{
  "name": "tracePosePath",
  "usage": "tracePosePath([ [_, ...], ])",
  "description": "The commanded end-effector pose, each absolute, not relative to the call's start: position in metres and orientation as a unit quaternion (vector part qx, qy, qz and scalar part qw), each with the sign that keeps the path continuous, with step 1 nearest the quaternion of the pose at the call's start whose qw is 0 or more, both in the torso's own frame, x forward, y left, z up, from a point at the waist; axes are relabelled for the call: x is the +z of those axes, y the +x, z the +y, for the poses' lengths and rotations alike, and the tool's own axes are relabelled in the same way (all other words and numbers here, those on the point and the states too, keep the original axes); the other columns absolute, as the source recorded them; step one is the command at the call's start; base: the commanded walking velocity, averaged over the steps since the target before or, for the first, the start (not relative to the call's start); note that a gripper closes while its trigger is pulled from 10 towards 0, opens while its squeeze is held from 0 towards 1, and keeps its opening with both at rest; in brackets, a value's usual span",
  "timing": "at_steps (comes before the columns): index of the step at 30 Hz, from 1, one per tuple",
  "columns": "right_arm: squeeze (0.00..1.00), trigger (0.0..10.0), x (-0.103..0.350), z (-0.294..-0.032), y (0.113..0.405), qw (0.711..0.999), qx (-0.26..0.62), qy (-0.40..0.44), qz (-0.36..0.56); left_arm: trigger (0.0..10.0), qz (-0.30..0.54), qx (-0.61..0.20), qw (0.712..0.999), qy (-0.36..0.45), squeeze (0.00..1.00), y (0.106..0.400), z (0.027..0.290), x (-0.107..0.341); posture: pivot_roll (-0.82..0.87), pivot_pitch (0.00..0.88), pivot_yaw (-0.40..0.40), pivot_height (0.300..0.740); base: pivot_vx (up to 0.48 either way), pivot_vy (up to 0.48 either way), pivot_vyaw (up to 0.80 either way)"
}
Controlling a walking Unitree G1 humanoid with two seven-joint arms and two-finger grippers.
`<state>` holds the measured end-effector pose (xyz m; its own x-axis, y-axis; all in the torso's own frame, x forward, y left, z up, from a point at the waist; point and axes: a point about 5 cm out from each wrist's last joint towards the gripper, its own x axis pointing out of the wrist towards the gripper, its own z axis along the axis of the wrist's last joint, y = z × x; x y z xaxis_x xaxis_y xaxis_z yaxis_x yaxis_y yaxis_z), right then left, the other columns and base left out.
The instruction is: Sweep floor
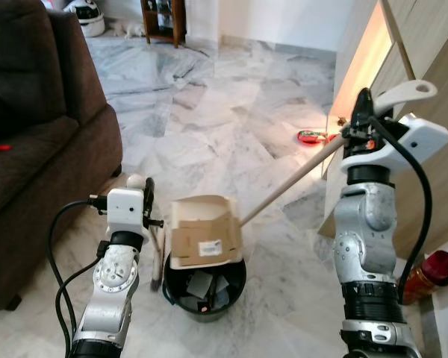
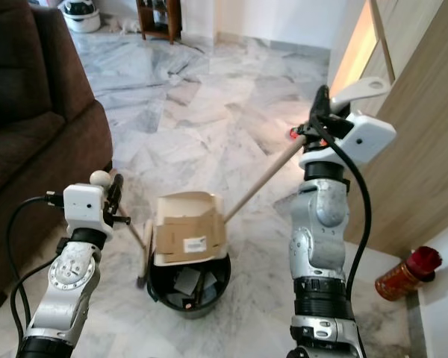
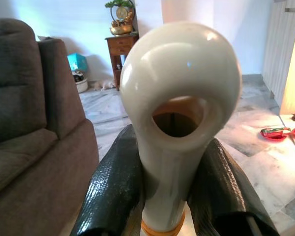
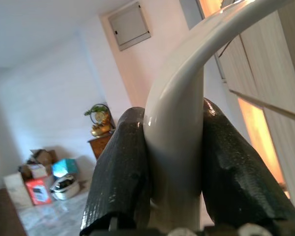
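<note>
1. A dark brown fabric sofa (image 1: 37,142) stands along the left edge of the grey-veined white marble floor (image 1: 209,104).
2. The left gripper (image 3: 169,187) is clenched on the cream plastic handle with a round hanging hole (image 3: 179,108); both black fingers (image 3: 113,191) press against its neck. In the head views this handle runs down to the floor just left of the bin.
3. A round black plastic bin (image 1: 205,287) stands on the floor between the two arms, holding dark scraps.
4. A cream long-handled dustpan (image 1: 204,231) rests tilted over the bin's rim, with a flattened brown cardboard piece bearing a white label (image 1: 207,242) lying in it.
5. The dustpan's pale wooden pole (image 1: 291,183) rises rightward to the right gripper (image 4: 174,162), which is clenched on its curved cream grip (image 1: 403,91).
6. A small red wrapper (image 1: 310,136) lies on the floor beside the light wood cabinet (image 1: 425,60).
7. A red bottle (image 1: 425,274) stands at the right edge, near the cabinet.
</note>
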<state>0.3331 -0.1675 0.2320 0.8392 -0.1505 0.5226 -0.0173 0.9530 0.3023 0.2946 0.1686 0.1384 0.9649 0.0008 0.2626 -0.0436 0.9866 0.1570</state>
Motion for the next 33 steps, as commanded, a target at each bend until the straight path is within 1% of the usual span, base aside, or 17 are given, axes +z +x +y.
tracePosePath([
  [1,0.00,10.0,0.251,-0.167,0.325,0.933,-0.030,0.131,-0.335,10.0,-0.158,0.019,0.983,0.086,0.00,0.294,0.172,0.148,0.14,0.078,-0.016,0.740,0.000,0.000,0.00],
  [6,0.00,10.0,0.251,-0.156,0.321,0.932,-0.014,0.121,-0.341,10.0,-0.161,0.019,0.983,0.086,0.00,0.294,0.173,0.150,0.14,0.076,-0.015,0.740,0.000,0.000,0.00],
  [10,0.00,10.0,0.253,-0.136,0.316,0.929,0.015,0.121,-0.349,10.0,-0.162,0.019,0.983,0.090,0.00,0.294,0.172,0.150,0.15,0.078,-0.016,0.740,0.000,0.000,0.00],
  [11,0.00,10.0,0.253,-0.136,0.316,0.929,0.015,0.121,-0.349,10.0,-0.162,0.019,0.983,0.090,0.00,0.294,0.172,0.150,0.15,0.078,-0.016,0.740,0.000,0.000,0.00],
  [12,0.00,10.0,0.252,-0.123,0.312,0.929,0.037,0.108,-0.353,10.0,-0.163,0.018,0.982,0.091,0.00,0.294,0.172,0.150,0.15,0.079,-0.016,0.740,0.000,0.000,0.00],
  [13,0.00,10.0,0.252,-0.117,0.310,0.928,0.047,0.098,-0.356,10.0,-0.164,0.017,0.982,0.092,0.00,0.294,0.172,0.151,0.15,0.079,-0.016,0.740,0.000,0.000,0.00],
  [15,0.00,10.0,0.253,-0.110,0.307,0.926,0.058,0.090,-0.363,10.0,-0.168,0.014,0.981,0.100,0.00,0.294,0.172,0.152,0.15,0.081,-0.015,0.740,0.000,0.000,0.00],
  [16,0.00,10.0,0.255,-0.101,0.303,0.923,0.076,0.089,-0.367,10.0,-0.167,0.014,0.981,0.099,0.00,0.294,0.172,0.152,0.15,0.081,-0.015,0.740,0.000,0.000,0.00],
  [18,0.00,10.0,0.257,-0.092,0.298,0.919,0.096,0.077,-0.375,10.0,-0.167,0.015,0.981,0.098,0.00,0.294,0.173,0.152,0.15,0.083,-0.015,0.740,0.000,0.000,0.00],
  [21,0.00,10.0,0.259,-0.080,0.291,0.911,0.129,0.048,-0.389,10.0,-0.166,0.015,0.981,0.098,0.00,0.293,0.173,0.151,0.15,0.083,-0.015,0.740,0.000,0.000,0.00],
  [22,0.00,10.0,0.260,-0.071,0.285,0.905,0.150,0.034,-0.396,10.0,-0.166,0.013,0.981,0.097,0.00,0.294,0.171,0.151,0.15,0.086,-0.015,0.740,0.000,0.000,0.00],
  [33,0.00,10.0,0.267,-0.051,0.271,0.891,0.174,0.019,-0.419,10.0,-0.169,0.011,0.981,0.094,0.00,0.295,0.170,0.152,0.15,0.098,-0.018,0.740,0.000,0.000,0.00],
])
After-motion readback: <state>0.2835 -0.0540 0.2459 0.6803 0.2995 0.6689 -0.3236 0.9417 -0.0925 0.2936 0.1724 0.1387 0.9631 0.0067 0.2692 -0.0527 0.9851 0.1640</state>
